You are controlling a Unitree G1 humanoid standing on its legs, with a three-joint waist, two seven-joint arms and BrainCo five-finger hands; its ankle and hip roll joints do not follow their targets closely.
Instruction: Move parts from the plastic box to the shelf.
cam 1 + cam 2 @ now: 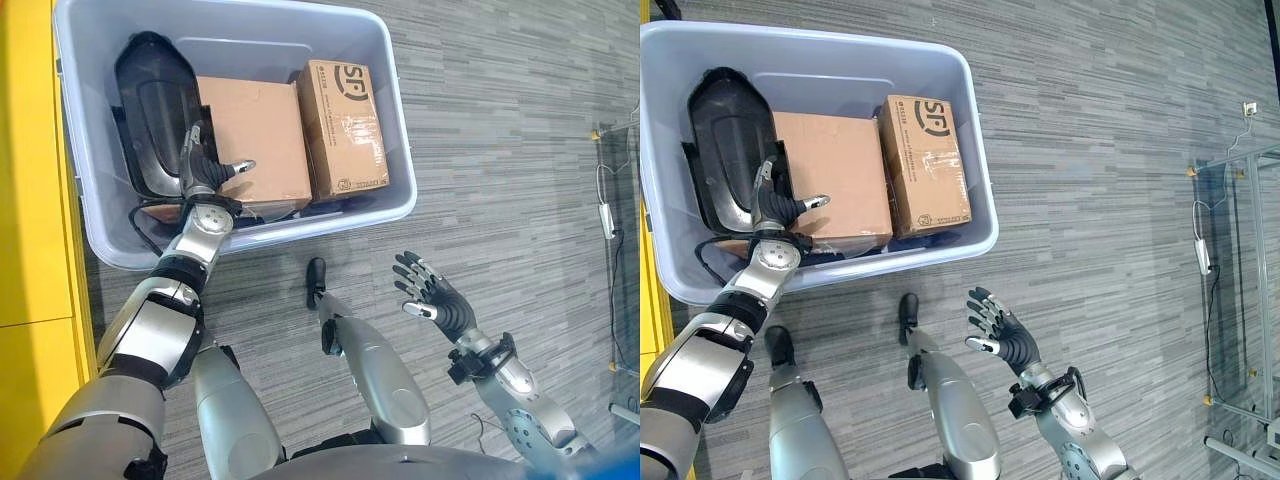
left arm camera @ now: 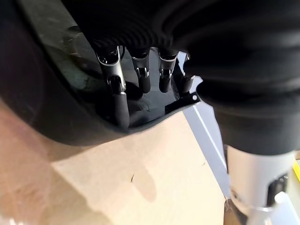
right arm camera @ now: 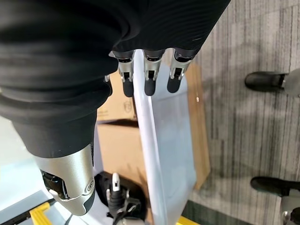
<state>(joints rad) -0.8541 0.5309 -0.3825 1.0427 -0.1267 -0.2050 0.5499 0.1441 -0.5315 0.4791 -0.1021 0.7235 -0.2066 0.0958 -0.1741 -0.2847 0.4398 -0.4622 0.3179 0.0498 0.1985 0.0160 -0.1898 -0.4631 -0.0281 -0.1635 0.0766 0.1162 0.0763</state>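
The grey-blue plastic box (image 1: 250, 45) stands on a brown support ahead. Inside it a black moulded part (image 1: 150, 100) lies along the left wall, with a large cardboard box (image 1: 255, 135) beside it and a smaller taped cardboard box (image 1: 343, 125) to the right. My left hand (image 1: 203, 170) is inside the plastic box, open. Its fingers (image 2: 121, 103) rest on the black part's near edge and its thumb reaches over the large cardboard box (image 2: 154, 178). My right hand (image 1: 440, 300) hovers open above the floor, right of the plastic box's near corner, holding nothing. Its fingers (image 3: 149, 84) point toward the plastic box's rim (image 3: 150, 140).
A yellow surface (image 1: 30, 200) runs along the left side, close to the plastic box. A metal-framed stand (image 1: 620, 200) with white cabling sits at the far right. Grey striped carpet (image 1: 500, 120) covers the floor between them.
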